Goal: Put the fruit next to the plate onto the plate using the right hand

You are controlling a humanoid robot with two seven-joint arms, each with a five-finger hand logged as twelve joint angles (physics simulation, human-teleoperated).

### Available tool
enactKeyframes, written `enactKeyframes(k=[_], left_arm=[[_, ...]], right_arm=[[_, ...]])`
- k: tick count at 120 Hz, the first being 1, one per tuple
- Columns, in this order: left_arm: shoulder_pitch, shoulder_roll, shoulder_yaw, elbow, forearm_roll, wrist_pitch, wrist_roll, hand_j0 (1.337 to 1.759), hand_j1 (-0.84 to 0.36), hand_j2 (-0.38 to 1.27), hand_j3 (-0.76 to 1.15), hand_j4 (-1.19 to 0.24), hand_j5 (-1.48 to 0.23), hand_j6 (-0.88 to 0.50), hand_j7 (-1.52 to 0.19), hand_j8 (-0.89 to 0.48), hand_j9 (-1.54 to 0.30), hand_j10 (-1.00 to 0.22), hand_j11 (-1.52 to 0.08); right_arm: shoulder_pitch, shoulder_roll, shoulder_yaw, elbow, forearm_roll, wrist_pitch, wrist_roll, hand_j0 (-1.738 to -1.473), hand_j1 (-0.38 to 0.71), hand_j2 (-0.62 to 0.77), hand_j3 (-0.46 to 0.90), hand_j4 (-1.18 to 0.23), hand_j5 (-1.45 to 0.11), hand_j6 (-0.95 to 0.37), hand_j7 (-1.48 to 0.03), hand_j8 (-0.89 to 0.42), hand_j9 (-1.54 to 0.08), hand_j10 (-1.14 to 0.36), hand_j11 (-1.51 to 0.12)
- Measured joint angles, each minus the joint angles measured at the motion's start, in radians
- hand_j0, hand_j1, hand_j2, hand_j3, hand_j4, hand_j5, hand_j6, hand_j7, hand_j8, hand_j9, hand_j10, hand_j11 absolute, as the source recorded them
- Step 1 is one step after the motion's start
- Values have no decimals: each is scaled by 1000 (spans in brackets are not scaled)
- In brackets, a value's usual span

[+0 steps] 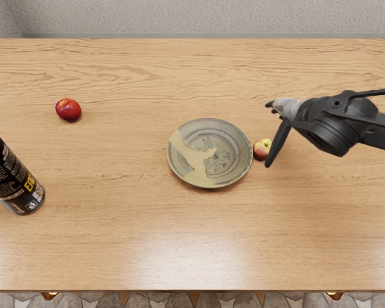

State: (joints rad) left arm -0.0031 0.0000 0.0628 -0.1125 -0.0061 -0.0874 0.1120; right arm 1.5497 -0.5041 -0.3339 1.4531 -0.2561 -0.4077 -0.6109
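A: Step?
B: Reach, pre-grasp. Right hand (285, 122) just right of plate (208, 123), fingers (277, 144) extended, holding nothing. Small red-yellow fruit (262, 149) on worktop (179, 244), just beside plate's right rim.
A: Next?
B: Likely lower, close around fruit, lift over rim. Ignore red fruit (68, 110) far left of plate.

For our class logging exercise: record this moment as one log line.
right hand: open, beside fruit | fruit: on table, beside plate
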Motion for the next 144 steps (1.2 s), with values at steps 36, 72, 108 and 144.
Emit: enactKeyframes(k=[36, 72, 108, 144], left_arm=[[0, 0, 0, 0, 0, 0, 0, 1658, 336, 2, 0, -12, -14, -12, -14, -12, -14, -11, -14], [0, 0, 0, 0, 0, 0, 0, 1658, 336, 2, 0, -12, -15, -12, -15, -12, -15, -12, -15], [0, 0, 0, 0, 0, 0, 0, 1658, 336, 2, 0, -12, -15, -12, -15, -12, -15, -12, -15], [0, 0, 0, 0, 0, 0, 0, 1658, 336, 2, 0, -12, -15, -12, -15, -12, -15, -12, -15]], right_arm=[[-75, 36, -13, -26, -52, -135, 0, -1658, -176, -28, 0, -145, -188, -146, -188, -146, -188, -145, -188], [-136, 110, -15, -26, -126, -198, 0, -1658, -126, -36, 0, -187, -243, -188, -243, -188, -243, -187, -243], [-140, 106, -27, -41, -136, -203, 0, -1658, -84, -43, 0, -222, -288, -223, -288, -223, -288, -222, -288], [-148, 108, -26, -56, -135, -203, 0, -1658, -48, -49, 0, -252, -327, -253, -327, -253, -327, -252, -327]])
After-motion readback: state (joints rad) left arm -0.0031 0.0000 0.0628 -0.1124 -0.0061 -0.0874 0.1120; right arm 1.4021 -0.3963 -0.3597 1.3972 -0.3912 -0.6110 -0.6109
